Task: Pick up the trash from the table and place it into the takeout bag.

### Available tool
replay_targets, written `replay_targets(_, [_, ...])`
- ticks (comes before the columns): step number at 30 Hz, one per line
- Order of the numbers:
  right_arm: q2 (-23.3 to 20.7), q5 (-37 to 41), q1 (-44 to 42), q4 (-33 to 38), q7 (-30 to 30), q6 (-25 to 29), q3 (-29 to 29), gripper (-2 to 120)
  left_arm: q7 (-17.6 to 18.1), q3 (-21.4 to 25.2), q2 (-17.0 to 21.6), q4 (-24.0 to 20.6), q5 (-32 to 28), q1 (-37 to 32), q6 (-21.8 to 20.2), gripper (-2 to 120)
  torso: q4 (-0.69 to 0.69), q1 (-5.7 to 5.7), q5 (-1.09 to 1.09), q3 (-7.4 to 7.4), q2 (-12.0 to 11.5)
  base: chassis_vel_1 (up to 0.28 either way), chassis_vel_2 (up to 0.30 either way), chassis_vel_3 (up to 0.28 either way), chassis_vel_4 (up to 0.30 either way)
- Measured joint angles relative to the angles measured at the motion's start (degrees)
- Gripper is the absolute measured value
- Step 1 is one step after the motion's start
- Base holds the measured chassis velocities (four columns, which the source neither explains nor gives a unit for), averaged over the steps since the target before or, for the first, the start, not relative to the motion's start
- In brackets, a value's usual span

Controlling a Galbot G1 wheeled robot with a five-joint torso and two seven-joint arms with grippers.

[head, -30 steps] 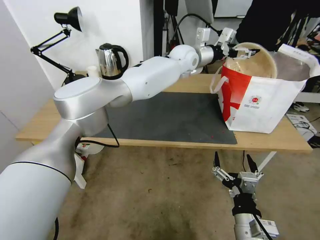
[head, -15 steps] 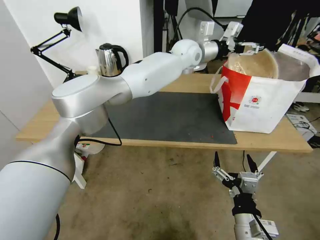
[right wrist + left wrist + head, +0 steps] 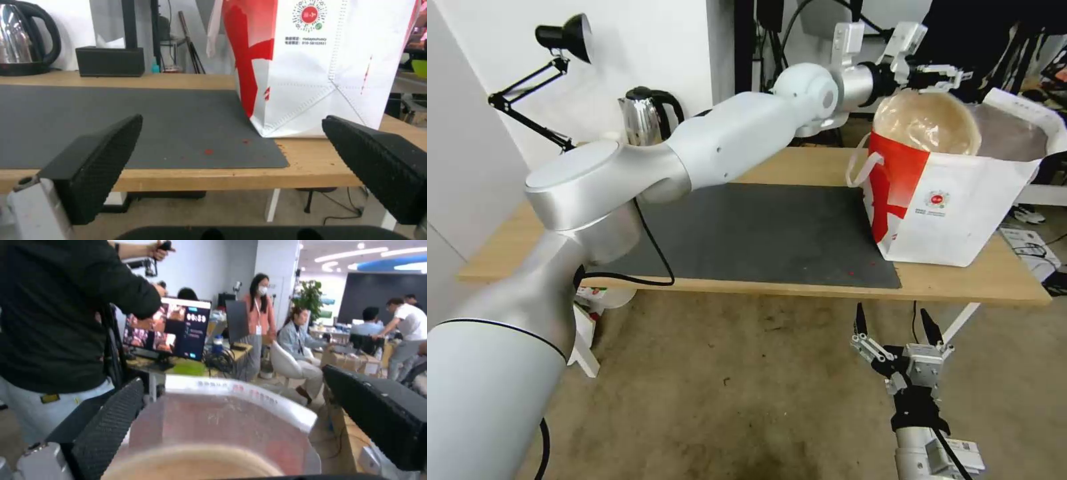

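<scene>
Red-and-white takeout bag with round red logo, silver foil lining; beige pulp bowl; dark grey mat flecked red; light-wood counter; black ribbed pads.

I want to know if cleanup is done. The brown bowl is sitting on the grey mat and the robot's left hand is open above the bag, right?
Not quite. The beige pulp bowl is in the takeout bag, not on the mat, as the head view shows. The left gripper is indeed open above the bag.
</scene>
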State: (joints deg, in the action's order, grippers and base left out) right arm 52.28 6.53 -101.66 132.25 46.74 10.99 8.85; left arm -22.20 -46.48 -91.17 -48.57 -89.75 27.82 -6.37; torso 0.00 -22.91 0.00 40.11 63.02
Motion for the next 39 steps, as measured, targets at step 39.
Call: replay_targets(39, [-0.01,0.0,0.01,0.0,0.0,0.0,0.0,100,18.43,37.93,52.3,-52.82,20.67,-32.34,7.91,100,0.02,0.0,-0.03,-0.01,0.01,0.0,0.0,0.0,0.0])
